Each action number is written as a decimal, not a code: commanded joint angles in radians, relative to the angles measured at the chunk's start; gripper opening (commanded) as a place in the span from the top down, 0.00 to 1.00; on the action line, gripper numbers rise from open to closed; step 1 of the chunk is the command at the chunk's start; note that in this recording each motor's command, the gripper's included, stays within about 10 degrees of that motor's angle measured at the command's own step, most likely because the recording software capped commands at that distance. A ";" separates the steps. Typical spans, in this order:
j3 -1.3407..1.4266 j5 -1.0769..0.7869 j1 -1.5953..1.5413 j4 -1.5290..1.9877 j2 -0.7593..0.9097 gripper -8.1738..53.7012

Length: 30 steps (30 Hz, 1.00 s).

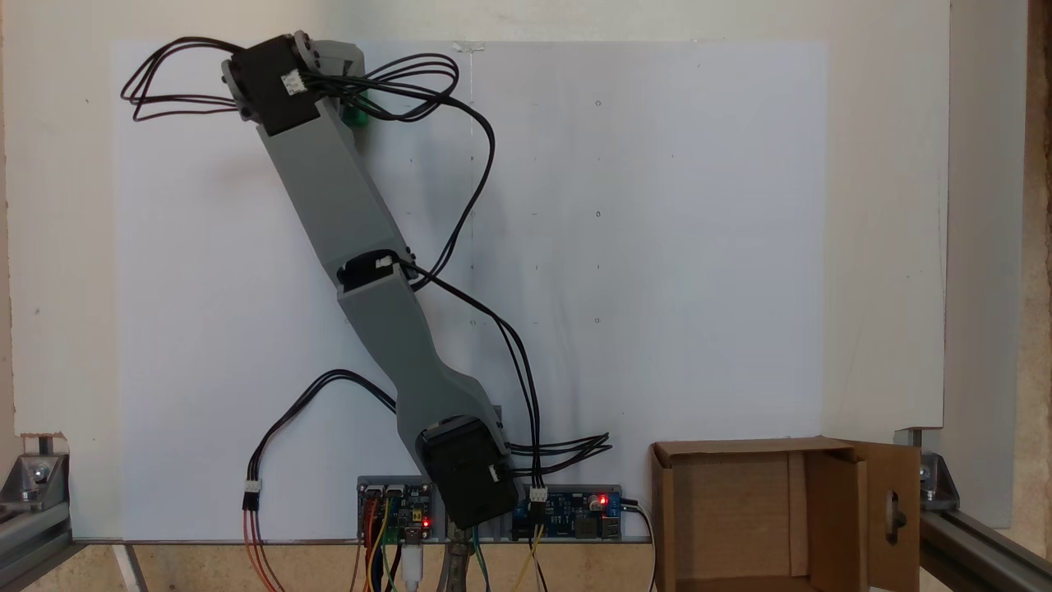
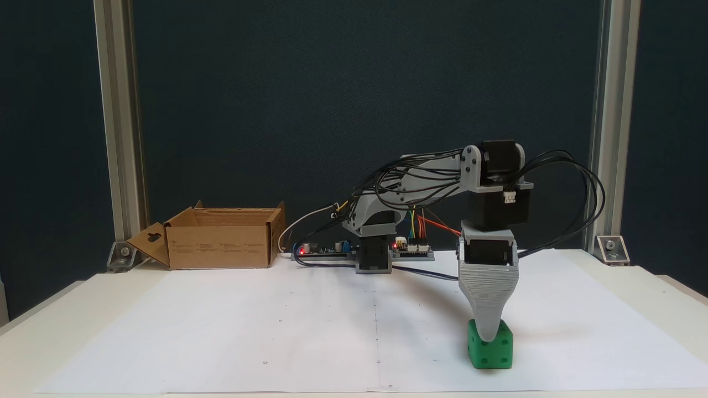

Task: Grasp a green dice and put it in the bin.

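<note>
Arm stretched way out over the white paper point(image 2: 276, 326), wrist bent straight down, gripper point(image 2: 489, 335) tip right at the green dice point(image 2: 489, 351). Only one jaw shows, so can't tell if it's clenched. Dice sits flat on the counter point(image 2: 652, 287), probably square to the paper. Bin point(image 2: 221, 243) sits well apart beside the base.

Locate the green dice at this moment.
In a fixed view the green dice sits on the white paper at lower right, directly under the gripper, far from the bin.
</note>
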 commanded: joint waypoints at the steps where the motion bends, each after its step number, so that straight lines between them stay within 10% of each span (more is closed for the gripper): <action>1: -0.031 0.071 0.006 0.121 0.012 0.17; 30: -0.023 0.072 -0.017 0.051 -0.040 0.17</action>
